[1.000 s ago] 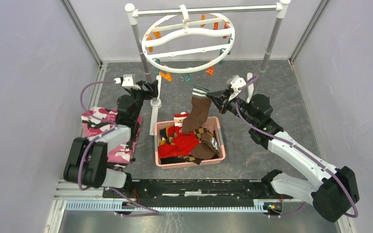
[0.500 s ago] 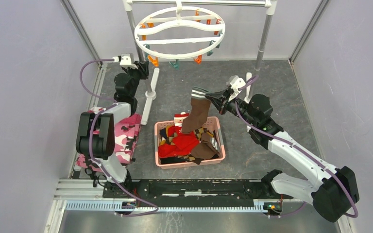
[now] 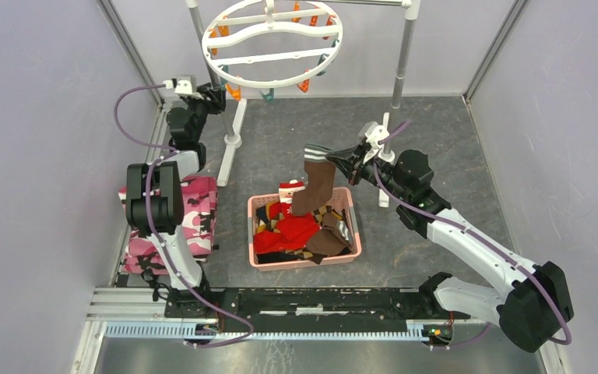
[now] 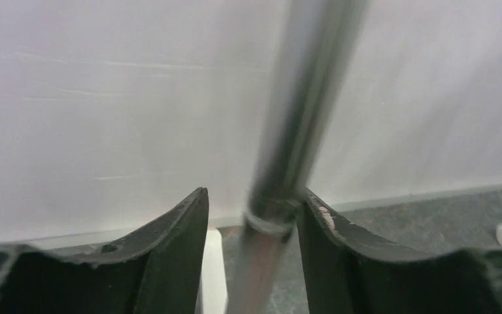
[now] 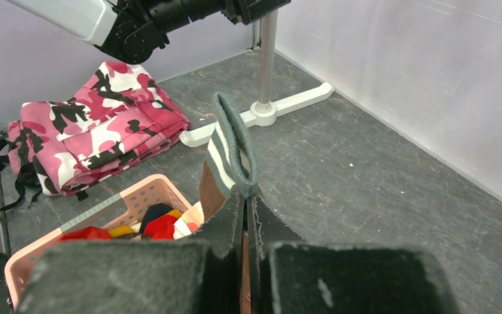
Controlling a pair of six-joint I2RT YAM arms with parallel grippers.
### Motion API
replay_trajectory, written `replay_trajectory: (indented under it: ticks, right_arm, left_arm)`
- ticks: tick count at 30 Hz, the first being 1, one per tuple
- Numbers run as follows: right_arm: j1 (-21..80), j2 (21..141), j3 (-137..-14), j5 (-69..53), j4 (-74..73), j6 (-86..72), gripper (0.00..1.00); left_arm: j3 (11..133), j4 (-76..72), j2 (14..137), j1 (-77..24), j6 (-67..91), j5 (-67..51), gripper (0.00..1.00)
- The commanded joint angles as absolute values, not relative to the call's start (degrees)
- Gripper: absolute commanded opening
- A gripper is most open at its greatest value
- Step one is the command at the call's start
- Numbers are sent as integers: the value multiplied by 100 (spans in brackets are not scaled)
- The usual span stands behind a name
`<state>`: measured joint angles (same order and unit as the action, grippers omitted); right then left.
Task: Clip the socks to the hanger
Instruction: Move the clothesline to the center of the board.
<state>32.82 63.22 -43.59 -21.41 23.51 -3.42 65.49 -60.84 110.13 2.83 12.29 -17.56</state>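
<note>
Over the basket, right gripper clenched on 1 brown sock; left gripper open around rack pole.

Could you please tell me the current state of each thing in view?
sock, hanging, lower end in the basket
right gripper, shut on the sock's cuff
left gripper, fingers either side of the rack pole; not gripping
hanger, hanging, no sock clipped
basket, full of socks
camouflage backpack, lying on the floor
</note>
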Motion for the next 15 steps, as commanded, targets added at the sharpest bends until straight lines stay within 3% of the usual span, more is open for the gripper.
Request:
replay_trajectory:
  ticks: [1, 5, 15]
  right_arm:
    - [3246, 6393, -4507, -2295, 2794, -424, 0]
    - [3246, 6446, -4544, -2418, 2859, -422, 0]
    - [3251, 6602, -4614, -2401, 2945, -392, 0]
  left_arm:
    - [6502, -6620, 10535, 387, 1883, -1359, 67]
    - [5866, -6562, 9881, 390, 2428, -1001, 79]
    - [4114, -4361, 7420, 389, 4076, -393, 84]
